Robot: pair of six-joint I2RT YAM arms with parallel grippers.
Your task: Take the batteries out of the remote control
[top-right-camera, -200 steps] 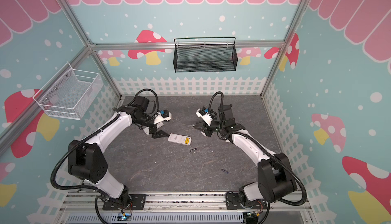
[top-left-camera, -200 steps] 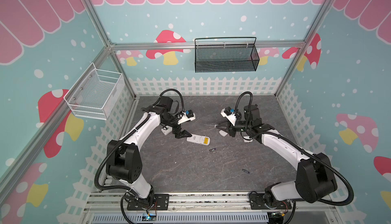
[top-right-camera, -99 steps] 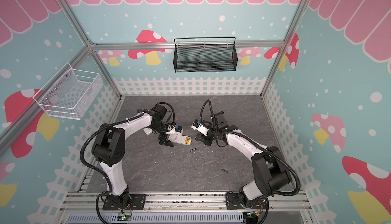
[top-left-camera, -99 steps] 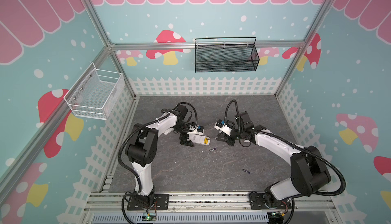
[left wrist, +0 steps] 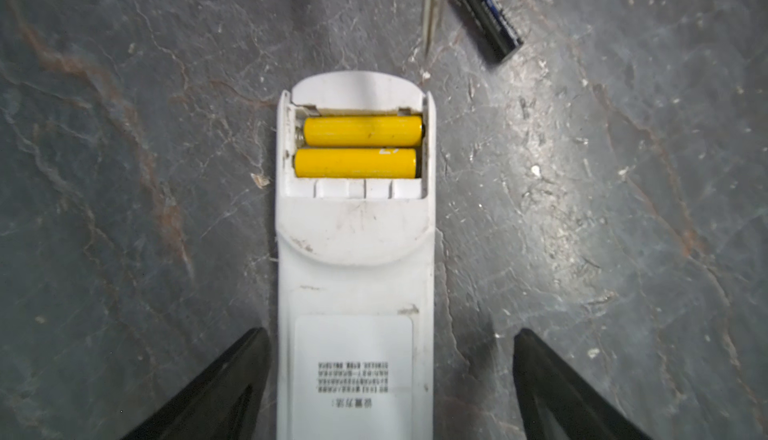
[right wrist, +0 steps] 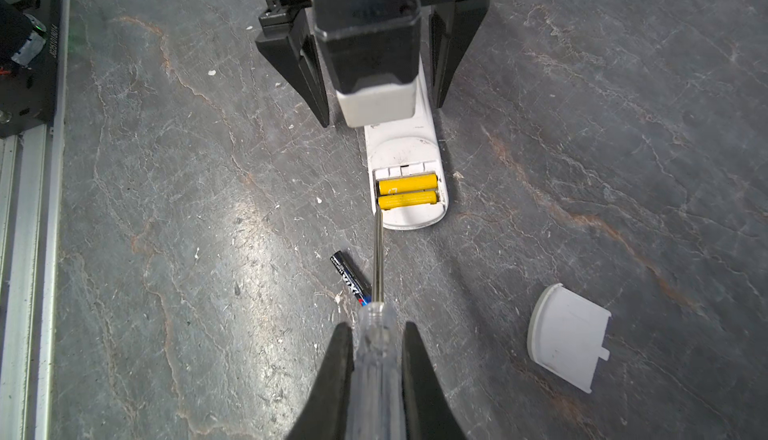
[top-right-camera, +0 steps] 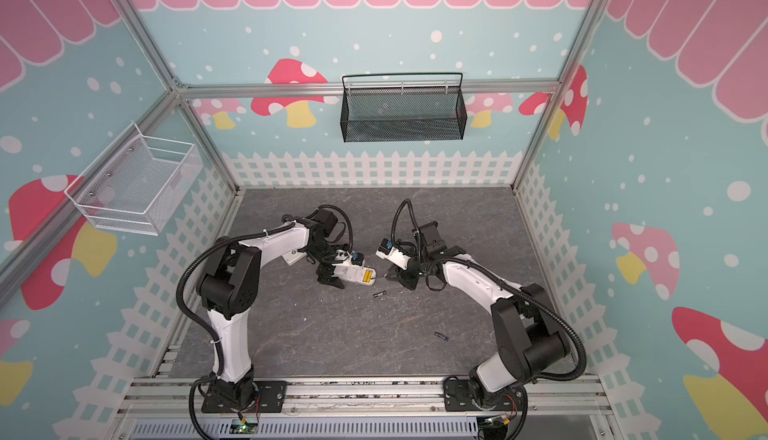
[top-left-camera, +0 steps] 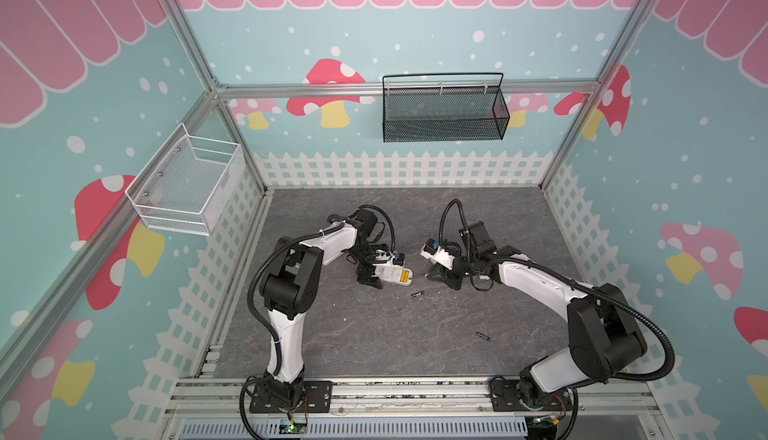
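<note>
Right wrist: your right gripper (right wrist: pixel 376 328) pinches the screwdriver (right wrist: pixel 375 348), tip at the bay of the remote (right wrist: pixel 401 151). Your left gripper (left wrist: pixel 388 332) straddles the remote, spread. Next: lever out the yellow batteries (right wrist: pixel 407 192).

Bright, even light fills both top views, leaving only faint shadows on the grey slate-patterned tabletop (top-left-camera: pixel 374 334). In the left wrist view glare whitens it, and the white plastic remote control (left wrist: pixel 355 276) shows clearly.

The remote (left wrist: pixel 353 276) is made of scuffed matt white plastic; the yellow batteries (left wrist: pixel 361 131) are smooth; the screwdriver (right wrist: pixel 376 334) has a clear plastic handle.
</note>
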